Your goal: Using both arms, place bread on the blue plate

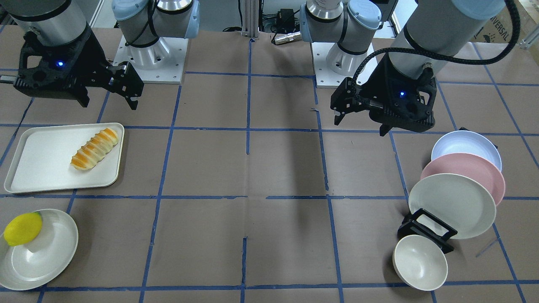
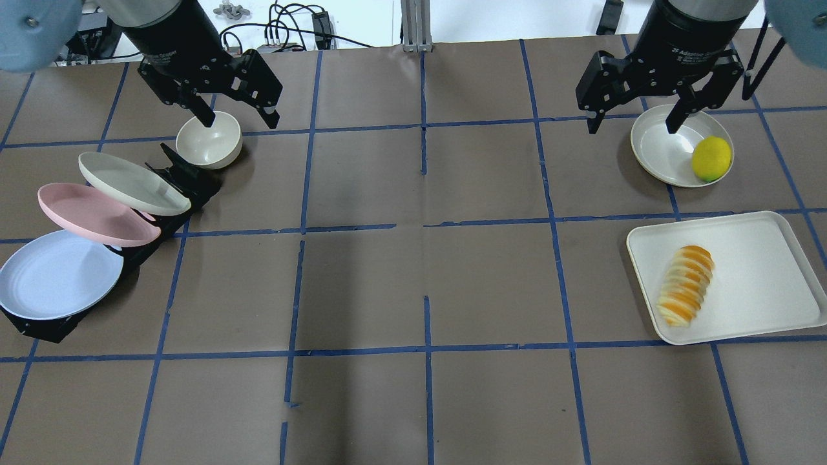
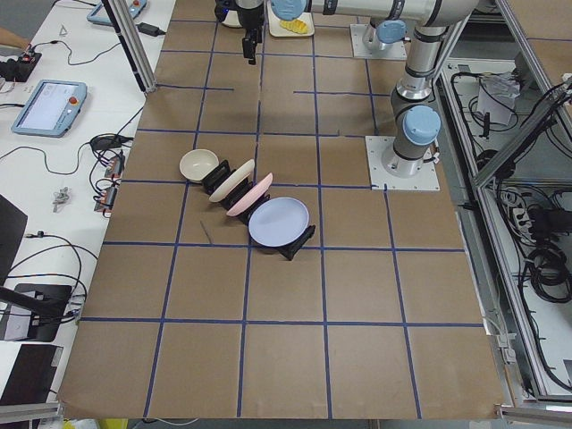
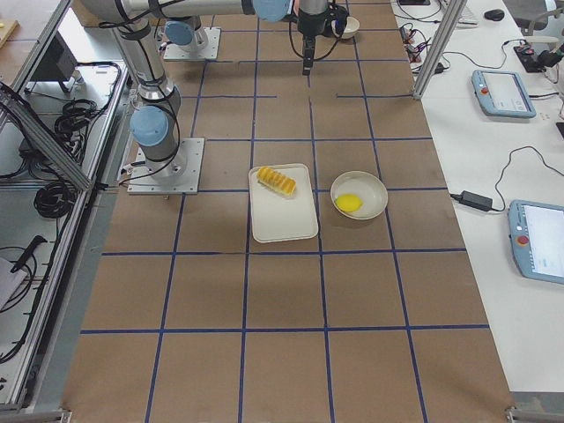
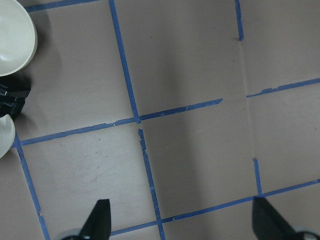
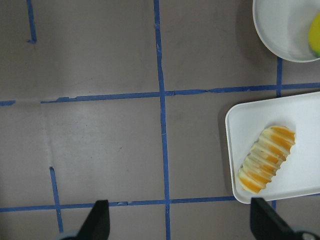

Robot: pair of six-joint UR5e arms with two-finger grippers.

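The bread (image 2: pixel 686 285), striped orange and cream, lies on a white tray (image 2: pixel 762 278) at the table's right; it also shows in the front view (image 1: pixel 94 148) and the right wrist view (image 6: pixel 266 158). The blue plate (image 2: pixel 55 274) leans in a black rack at the left, nearest the robot, and shows in the front view (image 1: pixel 465 145). My left gripper (image 2: pixel 241 123) is open and empty, high above the table near a cream bowl. My right gripper (image 2: pixel 632 128) is open and empty, high beyond the tray, near the lemon's plate.
The rack also holds a pink plate (image 2: pixel 90 213) and a cream plate (image 2: pixel 129 181). A cream bowl (image 2: pixel 208 139) stands at the rack's far end. A yellow lemon (image 2: pixel 711 159) sits in a cream plate (image 2: pixel 659 148) beyond the tray.
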